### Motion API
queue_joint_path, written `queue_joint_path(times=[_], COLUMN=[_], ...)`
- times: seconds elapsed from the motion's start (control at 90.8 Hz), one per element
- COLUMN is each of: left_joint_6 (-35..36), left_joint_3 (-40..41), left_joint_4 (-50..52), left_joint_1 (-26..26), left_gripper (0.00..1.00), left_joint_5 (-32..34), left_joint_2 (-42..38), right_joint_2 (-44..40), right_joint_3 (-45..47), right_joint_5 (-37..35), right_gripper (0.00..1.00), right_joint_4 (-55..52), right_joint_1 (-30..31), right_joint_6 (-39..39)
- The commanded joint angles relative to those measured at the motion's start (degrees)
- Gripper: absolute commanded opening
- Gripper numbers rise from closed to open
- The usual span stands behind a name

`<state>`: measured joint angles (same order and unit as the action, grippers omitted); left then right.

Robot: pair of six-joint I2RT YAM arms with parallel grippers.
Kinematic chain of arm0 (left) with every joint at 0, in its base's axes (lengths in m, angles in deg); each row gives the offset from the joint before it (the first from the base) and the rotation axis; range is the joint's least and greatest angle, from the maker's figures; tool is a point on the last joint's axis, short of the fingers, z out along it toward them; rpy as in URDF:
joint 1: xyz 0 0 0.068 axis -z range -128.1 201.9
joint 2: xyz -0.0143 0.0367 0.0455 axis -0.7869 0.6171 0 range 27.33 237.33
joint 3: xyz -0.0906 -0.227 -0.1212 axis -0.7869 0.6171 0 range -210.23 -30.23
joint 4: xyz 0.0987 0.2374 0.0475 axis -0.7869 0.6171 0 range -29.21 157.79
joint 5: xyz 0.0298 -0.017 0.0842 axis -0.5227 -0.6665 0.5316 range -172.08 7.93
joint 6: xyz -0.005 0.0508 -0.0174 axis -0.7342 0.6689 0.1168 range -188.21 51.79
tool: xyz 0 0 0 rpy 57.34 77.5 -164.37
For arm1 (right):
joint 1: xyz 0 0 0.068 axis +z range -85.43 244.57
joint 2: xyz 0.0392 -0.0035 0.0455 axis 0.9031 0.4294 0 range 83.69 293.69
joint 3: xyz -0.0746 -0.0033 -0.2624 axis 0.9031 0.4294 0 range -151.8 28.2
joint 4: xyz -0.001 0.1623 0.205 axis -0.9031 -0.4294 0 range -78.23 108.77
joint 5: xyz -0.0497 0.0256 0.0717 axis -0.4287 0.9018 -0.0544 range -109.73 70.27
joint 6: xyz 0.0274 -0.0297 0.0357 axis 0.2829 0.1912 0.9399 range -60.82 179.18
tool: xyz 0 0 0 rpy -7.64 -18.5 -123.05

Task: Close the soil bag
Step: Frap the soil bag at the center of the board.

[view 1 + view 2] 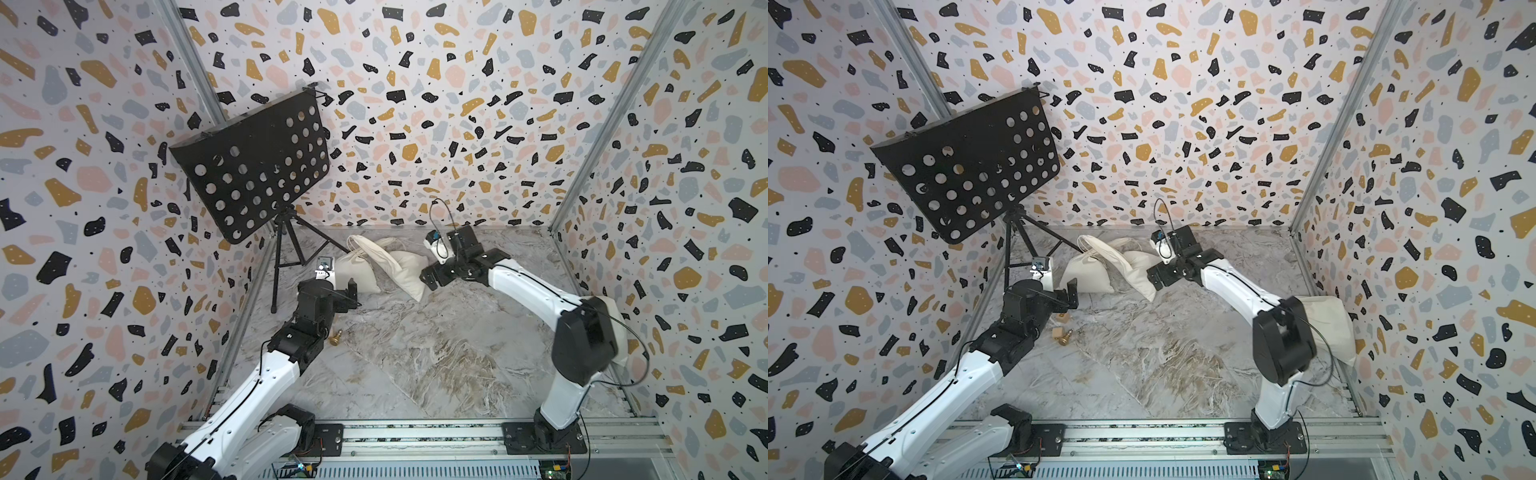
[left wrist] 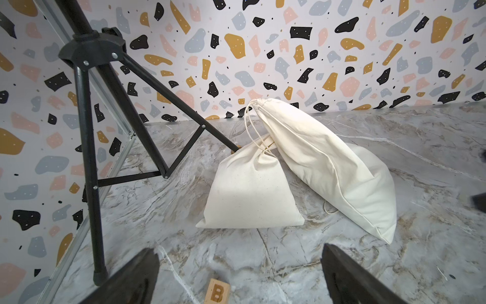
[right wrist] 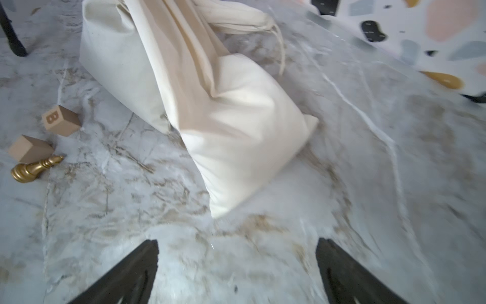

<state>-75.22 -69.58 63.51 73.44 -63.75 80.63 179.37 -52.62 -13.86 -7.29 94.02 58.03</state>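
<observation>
Two cream drawstring bags sit together at the far side of the marble table (image 1: 415, 357), left of centre. Which one holds soil cannot be told. The small bag (image 2: 249, 189) stands upright with its neck pinched shut. The long bag (image 2: 328, 163) leans tilted over it from the right, touching it. Its mouth is high at the far end and gathered, with cord loops (image 2: 249, 126) hanging down to the small bag's neck. Both bags show in both top views, small bag (image 1: 356, 272) and long bag (image 1: 1136, 268).

The left gripper (image 2: 238, 248) is on the near-left side of the small bag, jaws spread wide, nothing between them, not touching cloth. The right gripper (image 3: 237, 240) is just right of the long bag's low corner (image 3: 223, 205), also spread wide and empty. The right wrist view is blurred.

A black music stand (image 1: 253, 166) on a tripod stands at far left. One tripod leg (image 2: 184, 105) runs down behind the small bag.

A wooden block marked B (image 3: 61, 119), a plain block (image 3: 29, 148) and a gold chess piece (image 3: 34, 169) lying on its side sit close together near the left arm. The plain block and the chess piece touch.

A third cream bag (image 1: 1327, 328) lies against the right wall behind the right arm, well apart from the others.
</observation>
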Motion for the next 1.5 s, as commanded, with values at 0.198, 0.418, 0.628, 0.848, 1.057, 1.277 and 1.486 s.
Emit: queue_joint_path(times=[0.198, 0.418, 0.628, 0.848, 1.057, 1.277, 1.486], left_joint_6=[2.4, 7.1, 11.1, 12.0, 12.1, 11.5, 10.7], left_joint_3=[1.0, 2.6, 3.1, 3.3, 3.2, 2.4, 1.2], left_joint_4=[-2.5, -3.6, -4.4, -4.3, -4.5, -4.4, -3.8], left_joint_1=[1.2, 5.4, 9.2, 9.8, 9.8, 9.7, 9.2], left_gripper=[1.0, 1.0, 1.0, 1.0, 1.0, 1.0, 1.0], left_joint_5=[-2.1, 3.0, 8.0, 9.0, 8.9, 7.4, 5.1], left_joint_2=[-4.6, -8.8, -11.3, -12.3, -11.4, -8.5, -5.9], right_joint_2=[-15.8, -7.7, 4.1, 11.8, 10.5, -3.5, -13.1], right_joint_3=[18.0, 20.4, 17.8, 15.6, 13.7, 10.2, 0.9], right_joint_5=[-44.0, -54.7, -58.5, -53.5, -51.0, -48.5, -43.5], right_gripper=[1.0, 1.0, 1.0, 0.93, 0.08, 0.0, 0.0], right_joint_4=[-15.8, -18.4, -17.3, -14.3, -13.4, -14.4, -18.1], right_joint_1=[-10.3, -16.7, -20.1, -24.4, -27.3, -26.6, -21.9], right_joint_6=[3.6, 6.0, 5.4, 2.7, 2.0, 0.1, -5.1])
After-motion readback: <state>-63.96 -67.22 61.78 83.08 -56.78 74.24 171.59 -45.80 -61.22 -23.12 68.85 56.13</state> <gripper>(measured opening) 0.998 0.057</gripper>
